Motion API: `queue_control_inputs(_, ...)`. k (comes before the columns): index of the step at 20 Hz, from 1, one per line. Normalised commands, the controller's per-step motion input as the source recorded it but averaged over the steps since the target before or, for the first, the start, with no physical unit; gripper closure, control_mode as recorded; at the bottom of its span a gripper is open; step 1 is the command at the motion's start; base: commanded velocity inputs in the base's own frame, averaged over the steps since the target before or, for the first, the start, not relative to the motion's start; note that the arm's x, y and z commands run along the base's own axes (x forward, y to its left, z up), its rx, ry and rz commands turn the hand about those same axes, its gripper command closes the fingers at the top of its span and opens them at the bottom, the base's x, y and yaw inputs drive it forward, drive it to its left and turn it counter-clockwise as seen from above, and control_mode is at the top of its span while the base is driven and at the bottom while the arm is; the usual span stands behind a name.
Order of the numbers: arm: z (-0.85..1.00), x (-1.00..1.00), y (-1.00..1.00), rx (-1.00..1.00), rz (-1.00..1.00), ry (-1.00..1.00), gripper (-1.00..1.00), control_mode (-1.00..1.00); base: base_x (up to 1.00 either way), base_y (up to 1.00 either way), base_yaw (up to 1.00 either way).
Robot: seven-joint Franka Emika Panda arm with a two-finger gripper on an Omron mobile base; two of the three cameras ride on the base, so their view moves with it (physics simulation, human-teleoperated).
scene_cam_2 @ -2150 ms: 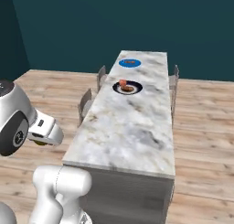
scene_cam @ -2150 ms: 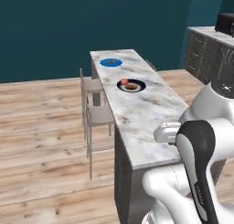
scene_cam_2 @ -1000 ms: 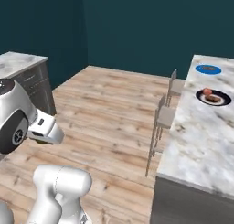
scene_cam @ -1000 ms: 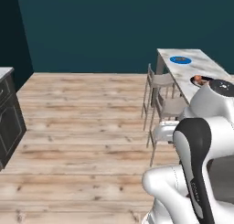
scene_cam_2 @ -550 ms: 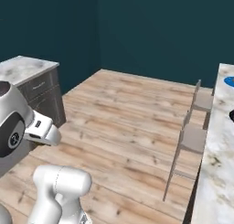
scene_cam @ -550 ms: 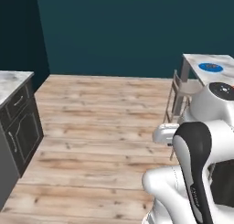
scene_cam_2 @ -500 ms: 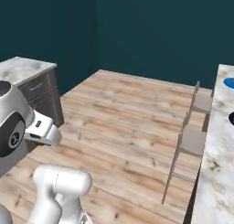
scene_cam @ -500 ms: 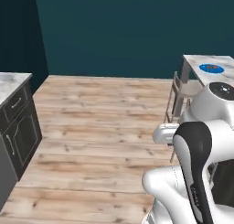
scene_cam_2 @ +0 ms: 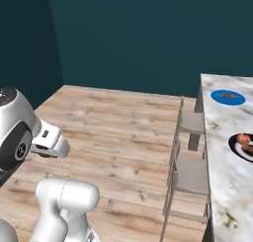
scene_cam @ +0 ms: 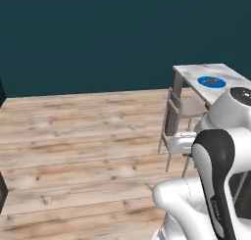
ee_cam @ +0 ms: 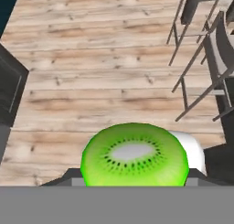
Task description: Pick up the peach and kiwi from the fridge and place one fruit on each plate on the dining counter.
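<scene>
My gripper [ee_cam: 135,176] is shut on the kiwi [ee_cam: 135,155], whose bright green cut face with a pale core looks at the hand camera above the wooden floor. In the right base view the hand [scene_cam_2: 49,141] hangs low at the left, far from the dining counter [scene_cam_2: 222,186]. On that marbled top lie the blue plate [scene_cam_2: 228,97] at the far end and the black plate [scene_cam_2: 237,148] nearer, with the orange-red peach [scene_cam_2: 242,139] on it. The blue plate [scene_cam: 212,81] also lies on the counter [scene_cam: 196,73] in the left base view. The fridge is out of view.
Two grey stools [scene_cam_2: 190,172] stand along the counter's near side, one [scene_cam: 182,108] beside its end. A wide wooden floor [scene_cam: 83,136] stretches to the teal wall. A dark cabinet [ee_cam: 10,93] stands at the left of the hand view.
The whole picture has shifted: the base has turned, bringing the counter and stools further into both views and the left wall cabinet out. The kiwi stays in the gripper.
</scene>
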Motion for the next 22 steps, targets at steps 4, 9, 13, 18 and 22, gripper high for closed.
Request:
queue_control_inputs(4, 0.00, 0.00, 0.00, 0.00, 0.00, 0.00, 1.00, 1.00, 1.00, 0.77, -0.54)
queue_control_inputs(9, 0.00, 0.00, 0.00, 0.00, 0.00, 0.00, 1.00, 1.00, 0.93, 0.78, -0.65)
queue_control_inputs(13, 0.00, 0.00, 0.00, 0.00, 0.00, 0.00, 1.00, 1.00, 0.75, 0.59, -0.72)
queue_control_inputs(18, 0.00, 0.00, 0.00, 0.00, 0.00, 0.00, 1.00, 1.00, 0.83, 0.68, -0.68)
queue_control_inputs(22, 0.00, 0.00, 0.00, 0.00, 0.00, 0.00, 1.00, 1.00, 0.80, 0.67, -0.66)
